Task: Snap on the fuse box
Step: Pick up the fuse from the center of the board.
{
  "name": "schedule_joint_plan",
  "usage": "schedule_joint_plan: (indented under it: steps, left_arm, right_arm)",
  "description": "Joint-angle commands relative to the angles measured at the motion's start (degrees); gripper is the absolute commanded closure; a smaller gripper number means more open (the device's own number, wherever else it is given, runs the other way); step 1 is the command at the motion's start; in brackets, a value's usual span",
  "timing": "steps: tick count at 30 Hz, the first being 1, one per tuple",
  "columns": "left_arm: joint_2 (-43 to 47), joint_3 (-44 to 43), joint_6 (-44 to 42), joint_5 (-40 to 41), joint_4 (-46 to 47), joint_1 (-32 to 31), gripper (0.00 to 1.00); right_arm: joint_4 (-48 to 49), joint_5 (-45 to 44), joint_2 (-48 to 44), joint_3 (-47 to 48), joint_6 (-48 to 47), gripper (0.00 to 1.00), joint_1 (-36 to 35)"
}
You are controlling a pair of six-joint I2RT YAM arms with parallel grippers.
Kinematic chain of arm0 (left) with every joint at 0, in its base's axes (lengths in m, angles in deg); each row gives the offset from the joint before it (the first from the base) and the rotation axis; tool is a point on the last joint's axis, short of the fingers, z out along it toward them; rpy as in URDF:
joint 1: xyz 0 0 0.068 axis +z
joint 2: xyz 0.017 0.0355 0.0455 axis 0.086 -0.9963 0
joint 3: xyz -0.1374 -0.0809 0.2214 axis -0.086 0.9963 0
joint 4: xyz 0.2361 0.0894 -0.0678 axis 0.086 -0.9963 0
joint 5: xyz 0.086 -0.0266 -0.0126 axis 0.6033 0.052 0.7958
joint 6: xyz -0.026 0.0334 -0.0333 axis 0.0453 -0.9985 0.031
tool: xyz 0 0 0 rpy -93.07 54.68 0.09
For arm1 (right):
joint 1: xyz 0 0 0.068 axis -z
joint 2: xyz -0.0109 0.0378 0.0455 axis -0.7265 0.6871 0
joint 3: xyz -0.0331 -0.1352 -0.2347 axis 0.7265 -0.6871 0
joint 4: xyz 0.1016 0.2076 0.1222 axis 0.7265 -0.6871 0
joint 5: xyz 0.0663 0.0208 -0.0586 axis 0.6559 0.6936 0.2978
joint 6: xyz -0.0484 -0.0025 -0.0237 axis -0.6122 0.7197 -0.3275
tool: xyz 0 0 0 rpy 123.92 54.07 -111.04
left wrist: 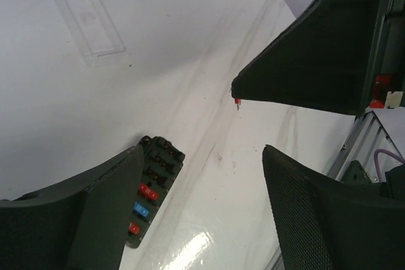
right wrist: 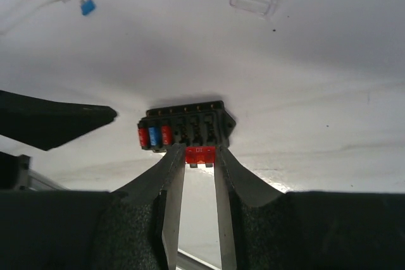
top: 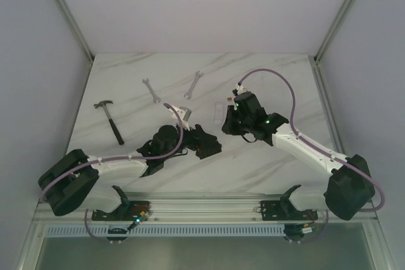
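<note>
The fuse box (right wrist: 185,129), mid-worktop (right wrist: 316,61), holds red, blue and red fuses (right wrist: 155,136). The right tool (right wrist: 199,152) pinches a red fuse (right wrist: 200,157), its print unreadable; the left tool (left wrist: 201,153) is released.

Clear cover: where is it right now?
Top view: the clear cover lies flat on the table at mid-centre, just left of the right gripper holding a red fuse. Right wrist view shows it beyond the fuse box, not touching it.

The black fuse box (right wrist: 185,129) lies open-topped near the desk's (top: 272,80) middle. Three fuses (right wrist: 154,136), red and blue, fill one end.
</note>
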Motion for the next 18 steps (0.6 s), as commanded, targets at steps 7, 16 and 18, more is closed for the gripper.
schedule_joint_plan:
  steps: [7,16,18]
  left_arm:
    - [-8.48,-1.2,-4.37,1.03,17.55,-2.25,0.32]
    - [-11.87,-2.83,-3.34,-1.05,20.47,-2.37,0.48]
    - [-12.3,-2.75,-2.87,-1.4,21.31,-2.33,0.52]
  right_arm:
    - [5.12,2.31,-3.15,-1.61,6.05,0.76,-0.76]
    - [6.71,3.09,-3.14,-2.31,7.3,0.76,-1.02]
    - [6.82,3.18,-3.15,-2.4,7.43,0.76,-1.13]
